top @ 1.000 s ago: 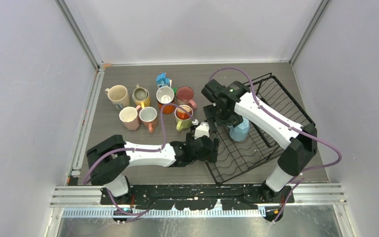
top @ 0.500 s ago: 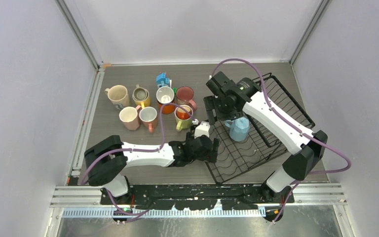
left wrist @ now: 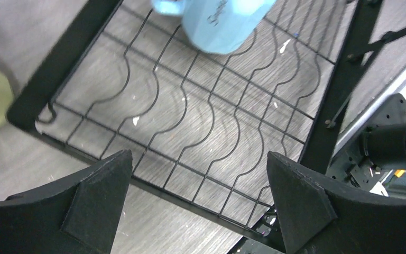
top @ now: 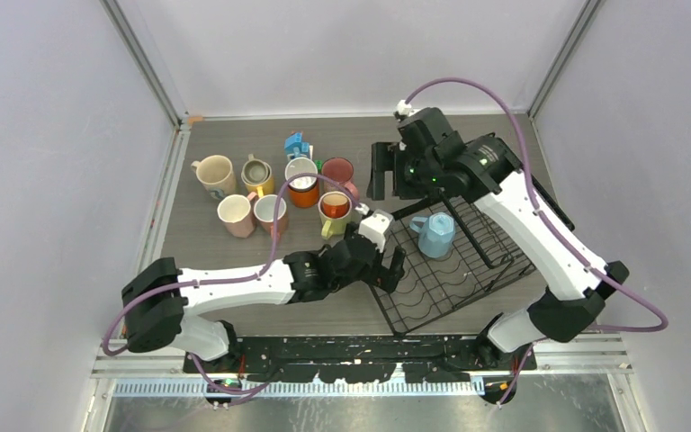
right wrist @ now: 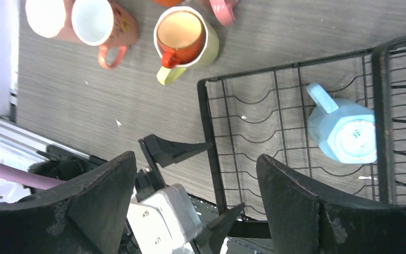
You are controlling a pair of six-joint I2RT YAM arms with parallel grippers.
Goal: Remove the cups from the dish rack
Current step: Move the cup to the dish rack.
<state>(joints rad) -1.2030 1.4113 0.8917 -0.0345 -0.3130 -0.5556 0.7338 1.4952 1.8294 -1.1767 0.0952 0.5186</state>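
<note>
**Q:** Where was the dish rack (top: pixel 432 288) logged?
**A:** On the right half of the table (top: pixel 207 243), set at an angle. Its raised basket side was noted toward the far right.

**Q:** What was found in it?
**A:** One light blue cup (top: pixel 435 234). It was stood base-up on the grid in the rack's far-left part, with the handle pointed left.

**Q:** And the other cups?
**A:** They were grouped on the table, left of the rack.
- Back row: a cream cup (top: pixel 216 173), a yellow cup (top: pixel 257 174), an orange cup with a white inside (top: pixel 302 191) and a pink-red cup (top: pixel 337 169).
- Front row: a pale pink cup (top: pixel 234 214), a peach cup (top: pixel 270 213) and a lime cup (right wrist: pixel 209 50), with a smaller orange cup (right wrist: pixel 182 37) nested inside the lime one.
- A small blue-and-white toy house (top: pixel 297 144) was noted just behind the back row.

**Q:** How was the left gripper (top: pixel 385 270) recorded?
**A:** It was held low over the rack's near-left corner, jaws spread fully apart with nothing between them. In the left wrist view only bare rack wires were seen between the fingers. The blue cup sat at the top edge of that view, untouched.

**Q:** And the right gripper (top: pixel 391 175)?
**A:** It was raised above the rack's far-left corner and pointed downward, jaws set wide apart with nothing gripped. In the right wrist view the blue cup was seen off to the right of the fingers, well clear of them.
</note>
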